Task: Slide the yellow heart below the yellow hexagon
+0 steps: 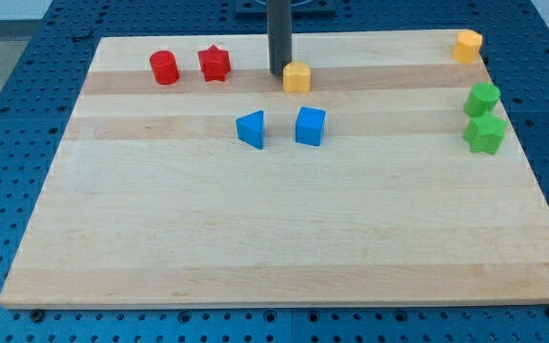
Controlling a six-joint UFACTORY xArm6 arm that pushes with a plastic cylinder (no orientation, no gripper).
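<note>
The yellow heart [296, 77] lies near the view's top centre of the wooden board [255, 238]. The yellow hexagon [466, 46] sits far off at the board's top right corner. My tip [279, 73] stands just left of the yellow heart, touching it or nearly so. The dark rod rises straight up out of the view's top.
A red cylinder [164, 68] and a red star [214, 63] lie left of my tip. A blue triangle [252, 129] and a blue cube [310, 126] lie below the heart. Two green blocks [482, 98] [485, 134] sit by the right edge, below the hexagon.
</note>
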